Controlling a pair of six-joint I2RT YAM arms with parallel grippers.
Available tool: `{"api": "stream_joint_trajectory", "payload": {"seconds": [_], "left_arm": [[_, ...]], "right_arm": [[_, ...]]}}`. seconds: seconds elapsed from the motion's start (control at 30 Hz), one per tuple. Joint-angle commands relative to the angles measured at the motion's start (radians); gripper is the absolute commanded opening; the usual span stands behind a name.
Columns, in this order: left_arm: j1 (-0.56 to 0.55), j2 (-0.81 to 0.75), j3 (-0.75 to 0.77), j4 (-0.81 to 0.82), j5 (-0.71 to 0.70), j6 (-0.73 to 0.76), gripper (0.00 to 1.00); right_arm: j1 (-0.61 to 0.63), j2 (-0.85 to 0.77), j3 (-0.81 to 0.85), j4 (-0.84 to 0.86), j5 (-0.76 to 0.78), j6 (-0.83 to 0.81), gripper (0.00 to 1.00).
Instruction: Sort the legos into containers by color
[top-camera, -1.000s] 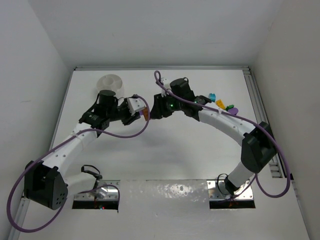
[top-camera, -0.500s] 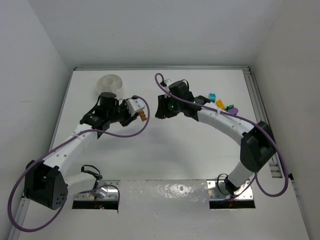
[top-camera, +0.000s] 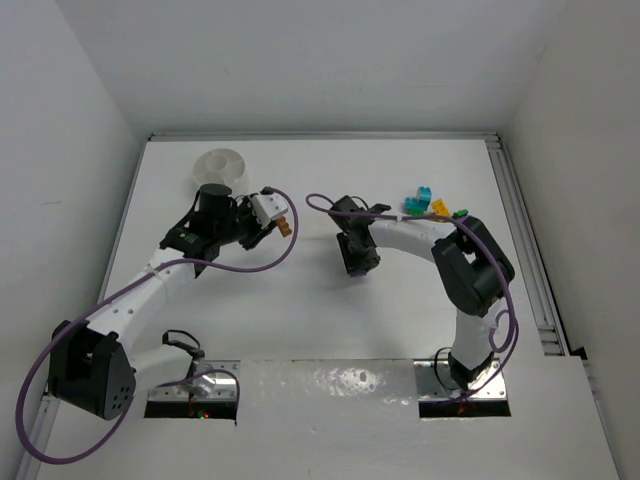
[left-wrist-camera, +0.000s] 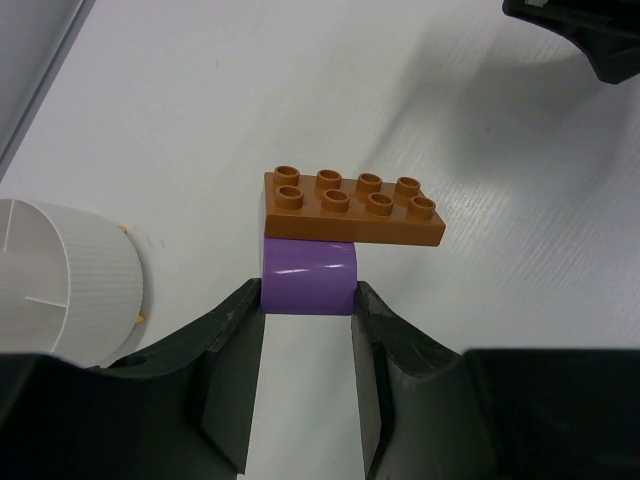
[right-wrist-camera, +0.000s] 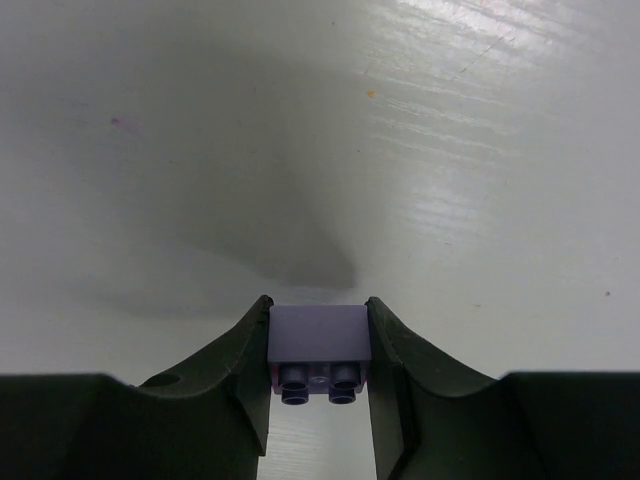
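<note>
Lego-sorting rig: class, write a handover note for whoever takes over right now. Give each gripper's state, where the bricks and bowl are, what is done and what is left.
Left gripper: shut on a purple brick with an orange plate stuck on top, near the bowl.
Right gripper: shut on a second purple brick, over bare table.
Loose bricks (teal, yellow, green): far right of the table.
Done: no brick visible in the bowl.
Left: split orange from purple, put both purples in one compartment, then sort the rest.
</note>
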Motion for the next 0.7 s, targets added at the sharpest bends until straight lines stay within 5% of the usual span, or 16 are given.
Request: {"api": "stream_joint_trajectory", "payload": {"seconds": [0.0, 0.07, 0.2, 0.53, 0.67], "left_arm": [[-0.008, -0.035, 0.007, 0.045, 0.005, -0.011, 0.0], [-0.008, -0.041, 0.005, 0.044, 0.007, -0.003, 0.0], [-0.008, -0.053, -0.003, 0.047, 0.016, -0.002, 0.0], [-0.008, -0.058, -0.003, 0.053, 0.034, -0.006, 0.0], [-0.008, -0.071, -0.004, 0.054, 0.076, -0.008, 0.0]], "right_arm": [[0.003, 0.009, -0.003, 0.01, -0.013, 0.019, 0.07], [0.002, 0.009, -0.01, 0.025, -0.027, 0.024, 0.14], [0.002, -0.014, -0.023, 0.05, -0.047, 0.013, 0.46], [-0.001, -0.098, 0.012, 0.056, -0.102, -0.061, 0.65], [-0.001, -0.304, -0.054, 0.194, -0.21, -0.145, 0.8]]}}
